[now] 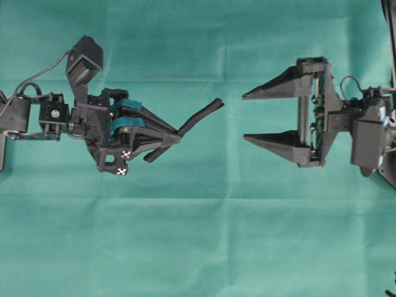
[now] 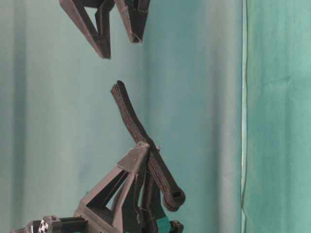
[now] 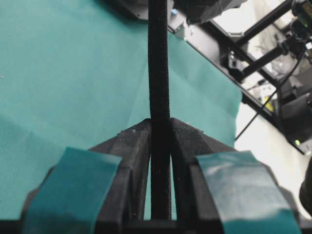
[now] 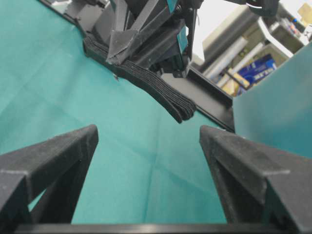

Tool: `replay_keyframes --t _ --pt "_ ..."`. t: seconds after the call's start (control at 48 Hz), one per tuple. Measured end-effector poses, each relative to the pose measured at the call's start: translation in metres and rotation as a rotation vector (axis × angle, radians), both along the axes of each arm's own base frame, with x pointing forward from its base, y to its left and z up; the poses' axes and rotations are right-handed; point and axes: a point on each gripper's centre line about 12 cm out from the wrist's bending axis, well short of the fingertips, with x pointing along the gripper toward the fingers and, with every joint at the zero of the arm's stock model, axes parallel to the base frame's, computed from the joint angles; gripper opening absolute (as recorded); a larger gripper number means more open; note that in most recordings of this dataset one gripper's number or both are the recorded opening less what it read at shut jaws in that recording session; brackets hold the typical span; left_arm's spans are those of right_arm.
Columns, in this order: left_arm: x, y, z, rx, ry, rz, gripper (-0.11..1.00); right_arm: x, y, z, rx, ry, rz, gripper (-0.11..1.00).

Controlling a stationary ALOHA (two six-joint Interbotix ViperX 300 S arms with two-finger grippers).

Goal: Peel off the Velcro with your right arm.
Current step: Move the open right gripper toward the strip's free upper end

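Between the teal-taped fingers point(image 3: 222, 195) of the left gripper point(image 1: 175, 137), the Velcro point(image 1: 197, 119) is pinched partway along its length, the jaws pressed together on it. Its longer part sticks out past the fingertips toward the right gripper point(image 1: 247, 117) and bends slightly upward in the overhead view; its shorter, rounded end pokes out behind the clamp point, on the side away from the right gripper. From the left wrist view the strap runs straight up between the two fingers, edge-on.

Facing the Velcro, the right gripper stands with its plain black pointed fingers point(image 4: 53, 161) spread wide apart and holds nothing. The free tip of the Velcro lies near those fingertips without touching them, roughly level with the upper finger in the overhead view. Under both arms spreads a teal cloth point(image 1: 198, 235).
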Motion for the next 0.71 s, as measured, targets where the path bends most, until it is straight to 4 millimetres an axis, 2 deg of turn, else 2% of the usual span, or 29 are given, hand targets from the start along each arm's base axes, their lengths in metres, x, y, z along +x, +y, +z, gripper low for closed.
replay_keyframes --t 0.709 --pt "-0.003 0.0 -0.004 0.003 -0.005 0.0 0.1 0.027 -0.001 -0.013 0.005 0.013 0.009 0.67"
